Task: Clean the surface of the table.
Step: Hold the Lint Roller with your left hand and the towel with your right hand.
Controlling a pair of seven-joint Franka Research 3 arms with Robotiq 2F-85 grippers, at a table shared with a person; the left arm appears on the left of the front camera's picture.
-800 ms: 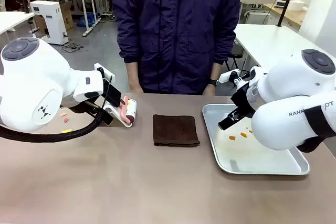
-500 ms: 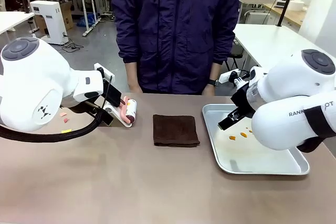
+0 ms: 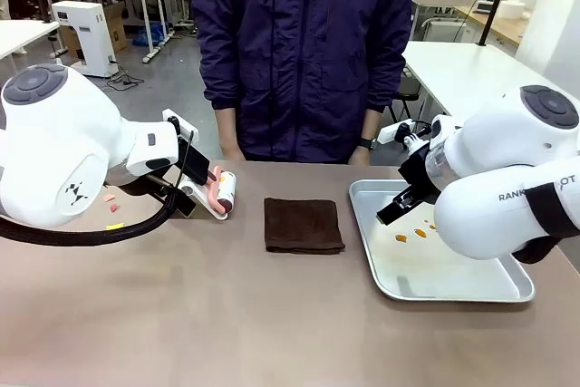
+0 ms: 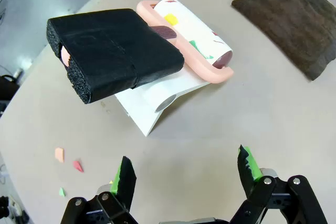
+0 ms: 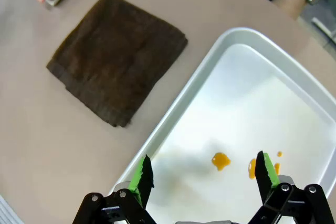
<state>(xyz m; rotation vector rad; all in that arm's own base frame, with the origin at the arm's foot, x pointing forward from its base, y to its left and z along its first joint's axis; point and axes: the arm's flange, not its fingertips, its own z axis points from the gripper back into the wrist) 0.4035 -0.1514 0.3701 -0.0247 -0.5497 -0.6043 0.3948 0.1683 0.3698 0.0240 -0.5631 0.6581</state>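
We see the smooth, matte taupe counter [image 3: 227,314] filling the lower frame. The left gripper [image 4: 186,167], spread wide, hovers by a pink-handled lint roller [image 4: 191,45]; the right gripper [image 5: 205,170], spread, hovers over a shiny rectangular metal tray [image 5: 231,38].

Hidden and cropped parts.
Ahead of the left gripper [image 4: 186,165], black foam [image 4: 113,59] is covering the lint roller [image 4: 194,40] handle; beyond the right gripper [image 5: 203,167], the tray [image 5: 178,106] is running off-frame.
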